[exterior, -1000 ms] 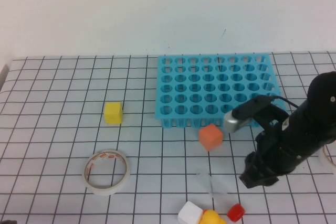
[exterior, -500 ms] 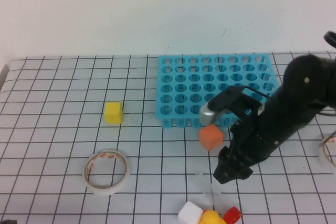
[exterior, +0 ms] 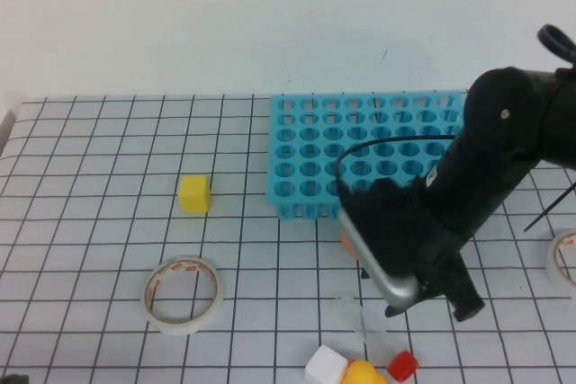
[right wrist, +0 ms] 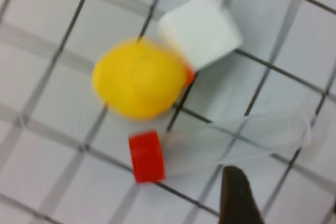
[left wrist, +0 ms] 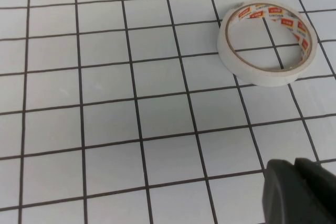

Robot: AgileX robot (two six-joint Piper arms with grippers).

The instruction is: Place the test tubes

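In the high view, the gridded worktop (exterior: 90,222) carries one blue rack (exterior: 310,146) at the back. One clear test tube (exterior: 354,317) lies flat near the front, outside the rack, with one red cap (exterior: 403,366) close by. There are two rolls: a tape roll (exterior: 183,294) at the front left and a second tape roll (exterior: 567,258) at the right edge. The cubes are three: a yellow cube (exterior: 193,193), a white cube (exterior: 325,366), and an orange cube (exterior: 345,242) almost hidden under the right arm. One yellow rubber duck sits between the white cube and the cap. The right hand (exterior: 430,310) hangs low just beside the tube, its fingers apart and holding nothing.

In the left wrist view, the left hand (left wrist: 300,184) is closed on nothing, above the worktop and near one tape roll.

In the right wrist view, the one tube wears the cap on its end. One dark finger (right wrist: 237,198) stands close at its side. The duck and the white cube lie just beside the cap.
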